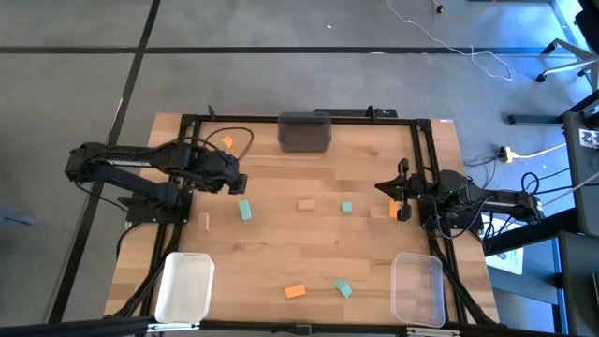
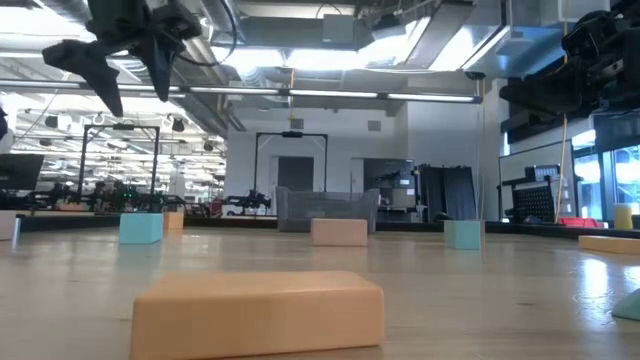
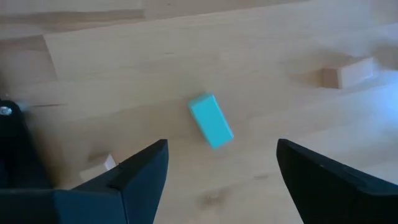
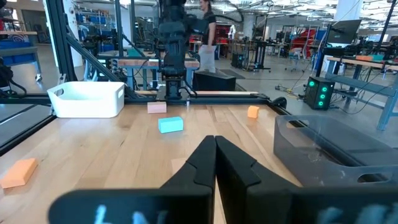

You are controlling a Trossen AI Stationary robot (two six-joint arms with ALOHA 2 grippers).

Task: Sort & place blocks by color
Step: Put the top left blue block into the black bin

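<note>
Small blocks lie scattered flat on the wooden table: teal ones [image 1: 245,210] [image 1: 347,208] [image 1: 343,287], orange ones [image 1: 295,291] [image 1: 227,142] and tan ones [image 1: 306,204] [image 1: 205,221]. My left gripper [image 1: 239,183] hangs open above the table at the left, pointing steeply down. In its wrist view its fingers [image 3: 222,149] stand wide apart above the nearest teal block [image 3: 211,121] and clear of it. My right gripper [image 1: 402,192] rests shut at the right side, level, its fingers [image 4: 215,146] pointing across the table.
A dark grey bin [image 1: 305,131] stands at the far edge's middle, a white bin [image 1: 183,285] at the near left and a clear bin [image 1: 417,288] at the near right. A black frame rail [image 1: 426,150] runs around the table's edges.
</note>
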